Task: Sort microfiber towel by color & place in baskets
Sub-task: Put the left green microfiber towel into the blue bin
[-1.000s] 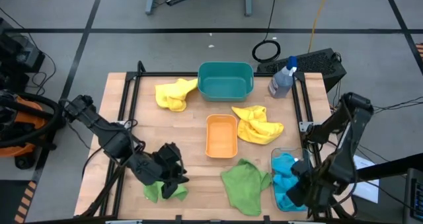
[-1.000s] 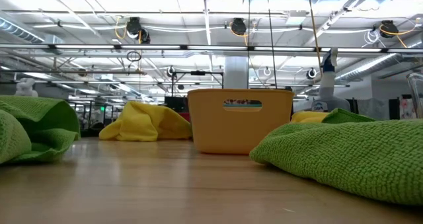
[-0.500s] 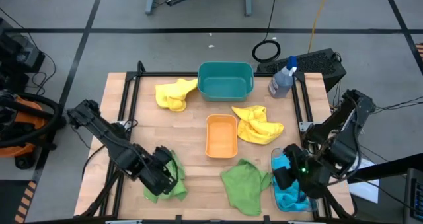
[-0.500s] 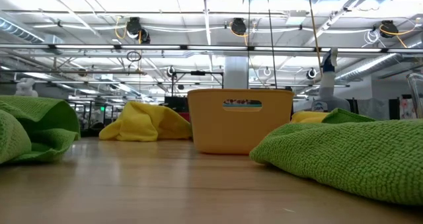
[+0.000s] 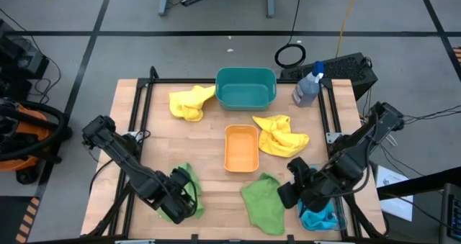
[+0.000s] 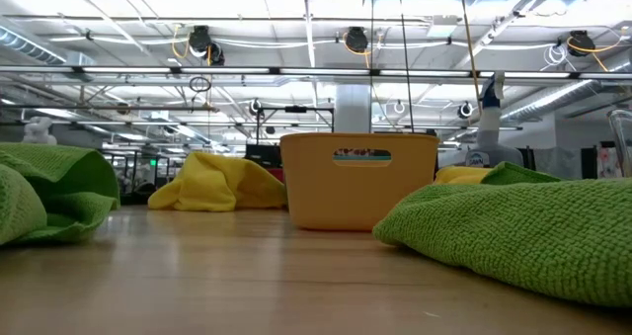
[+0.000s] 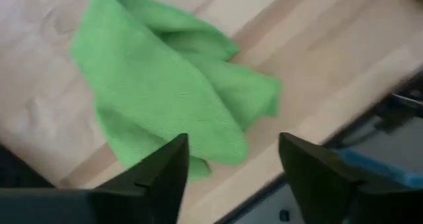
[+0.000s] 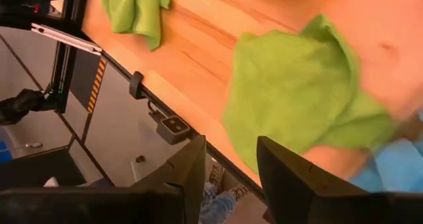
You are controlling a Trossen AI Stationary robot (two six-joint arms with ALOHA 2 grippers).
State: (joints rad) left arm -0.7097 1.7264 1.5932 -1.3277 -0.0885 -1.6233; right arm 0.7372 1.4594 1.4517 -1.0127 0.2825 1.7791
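Green towel, left: lay crumpled directly under the left end effector, whose fingers stood spread and empty.
Green towel, middle: lay flat just left of the right end effector, whose fingers were parted, holding nothing.
Blue towels: sat in the clear basket beneath the right arm.
Orange basket: stood beyond both end effectors, mid-table.
Yellow towels: one beside the orange basket, one farther off, touching the teal basket.
Teal basket: stood at the table's far edge.
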